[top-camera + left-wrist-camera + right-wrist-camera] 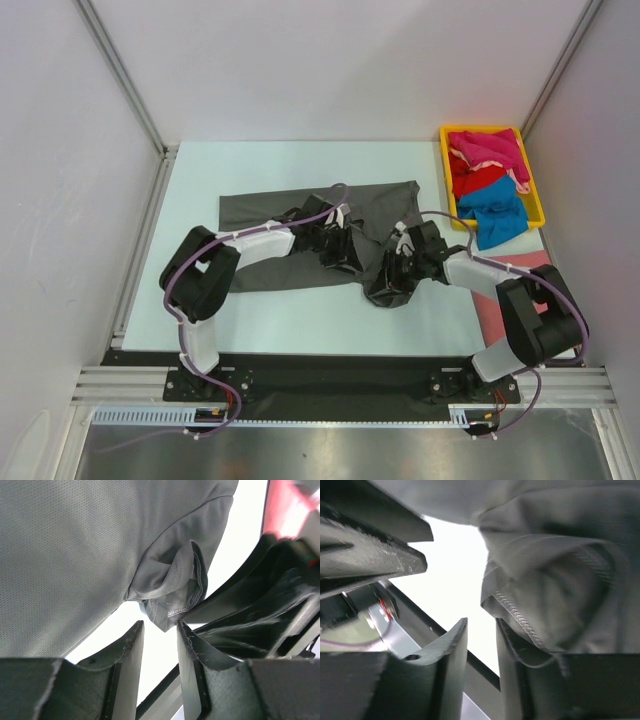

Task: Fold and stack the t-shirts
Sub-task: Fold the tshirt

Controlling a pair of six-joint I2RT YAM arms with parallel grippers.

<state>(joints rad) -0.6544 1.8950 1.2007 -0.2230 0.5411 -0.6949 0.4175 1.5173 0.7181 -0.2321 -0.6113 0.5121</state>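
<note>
1. Find dark grey t-shirt (270, 215) spread on desk (300, 320), near edge bunched up between both hands.
2. Note left hand (158, 632) partly spread, hem just at its tips, nothing pinched.
3. Note right hand (481, 630) spread too, hem loose beside one finger.
4. Pinch hem corners deep, lift level, fold evenly, avoid dragging.
5. Leave other shirts (490, 180) in yellow tray (444, 170).

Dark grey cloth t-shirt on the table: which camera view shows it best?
Top external: the dark grey cloth t-shirt lies almost whole in view, spread flat with its near right corner bunched. The left wrist view shows just a smooth stretch and a puckered stitched hem close up; the right wrist view, only stitched folds.
</note>
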